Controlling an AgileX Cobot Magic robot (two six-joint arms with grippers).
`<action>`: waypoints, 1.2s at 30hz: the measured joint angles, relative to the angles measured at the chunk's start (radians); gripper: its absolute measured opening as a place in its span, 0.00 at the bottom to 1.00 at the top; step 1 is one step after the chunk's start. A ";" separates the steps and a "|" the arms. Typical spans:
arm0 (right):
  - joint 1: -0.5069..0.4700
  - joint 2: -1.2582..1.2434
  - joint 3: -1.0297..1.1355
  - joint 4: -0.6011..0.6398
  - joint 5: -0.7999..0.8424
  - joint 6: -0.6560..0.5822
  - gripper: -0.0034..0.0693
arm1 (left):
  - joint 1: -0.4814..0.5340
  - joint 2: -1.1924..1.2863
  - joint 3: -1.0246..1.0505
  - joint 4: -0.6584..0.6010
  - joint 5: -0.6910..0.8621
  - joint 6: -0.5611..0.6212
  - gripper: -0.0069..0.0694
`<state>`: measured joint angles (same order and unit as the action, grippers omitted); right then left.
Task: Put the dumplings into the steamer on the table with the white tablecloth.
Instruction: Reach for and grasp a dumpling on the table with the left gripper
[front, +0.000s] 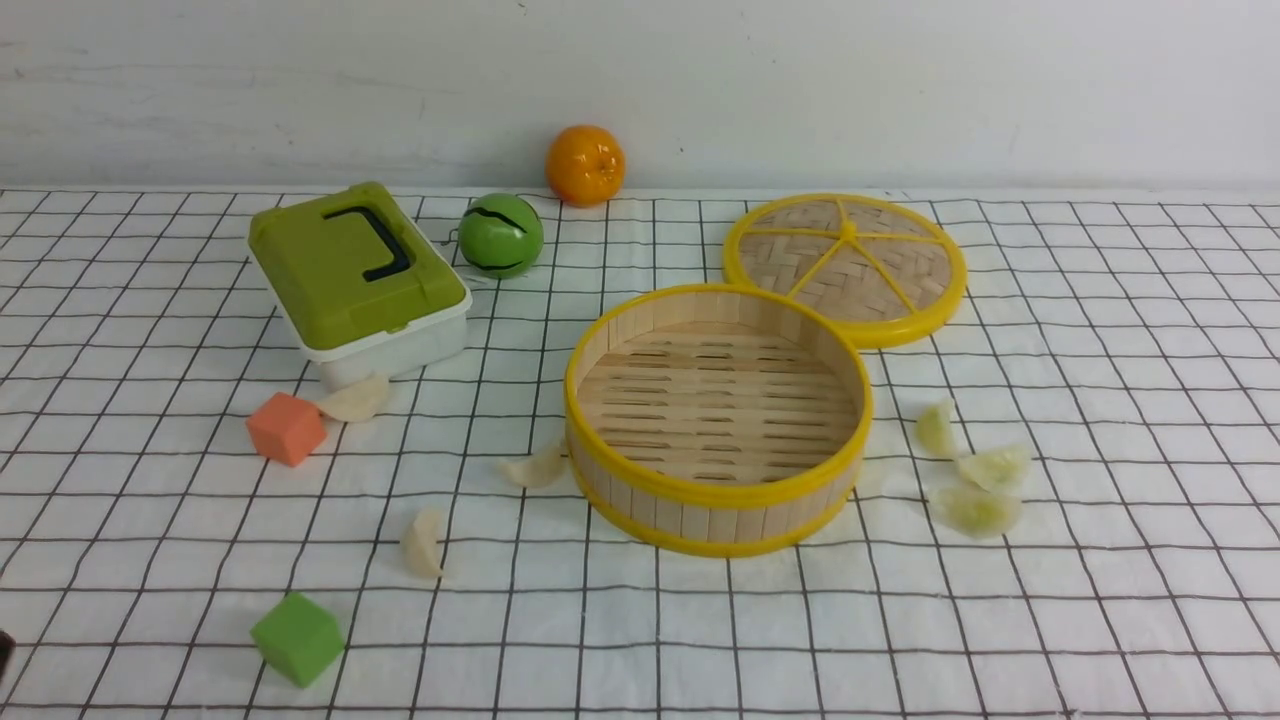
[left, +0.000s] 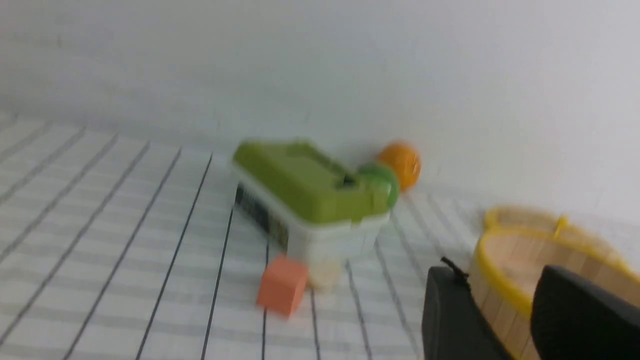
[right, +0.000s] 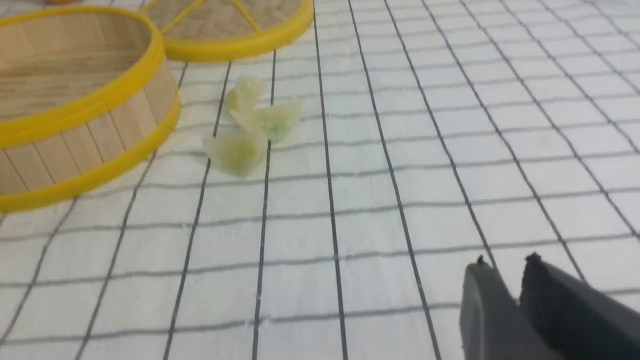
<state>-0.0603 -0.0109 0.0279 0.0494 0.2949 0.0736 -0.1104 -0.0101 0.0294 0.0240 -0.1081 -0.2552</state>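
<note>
1. The steamer (front: 718, 505) sits just right of centre in the front view, open-topped and with nothing in it. It is a round basket with upright pale bamboo slats for a wall, glossy yellow plastic rims and a floor of slotted slats.
2. All six dumplings lie outside it on the white tablecloth (front: 1100, 350), a wrinkled fabric printed with thin black squares that covers the desk (front: 640, 650).
3. Three cream dumplings are left of the basket: one (front: 535, 468) is close to its wall, one (front: 424, 543) is lower left of that, and one (front: 355, 400) is against the box.
4. Three pale green, translucent dumplings cluster to the right: (front: 937, 428), (front: 995, 466) and (front: 978, 510).
5. The flat lid (front: 845, 265), a woven disc with yellow spokes, lies behind the basket at upper right, and their rims look to be touching.
6. A rectangular box (front: 355, 265) stands at upper left, with its olive-green lid shut on a white base, so its contents are hidden.
7. Around it are a shiny green ball (front: 500, 235), an orange (front: 585, 165) by the wall, an orange cube (front: 286, 428) and a green cube (front: 297, 638).
8. The left pincer (left: 500, 272) is spread and carries nothing; the basket shows through its gap.
9. The right pincer (right: 506, 260) is only narrowly parted, with nothing in it, above bare cloth.
</note>
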 joint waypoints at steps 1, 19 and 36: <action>0.000 0.000 0.000 -0.003 -0.100 0.000 0.20 | 0.000 0.000 0.000 0.000 -0.095 0.000 0.40; 0.000 0.000 -0.078 0.030 -0.919 0.245 0.19 | 0.000 0.000 -0.148 0.029 -0.345 -0.526 0.32; 0.001 0.454 -0.441 -0.014 0.157 -0.045 0.04 | 0.000 0.800 -0.732 0.154 0.427 -0.376 0.07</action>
<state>-0.0594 0.4426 -0.4131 0.0354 0.4517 0.0290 -0.1104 0.7899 -0.7025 0.1783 0.3187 -0.6308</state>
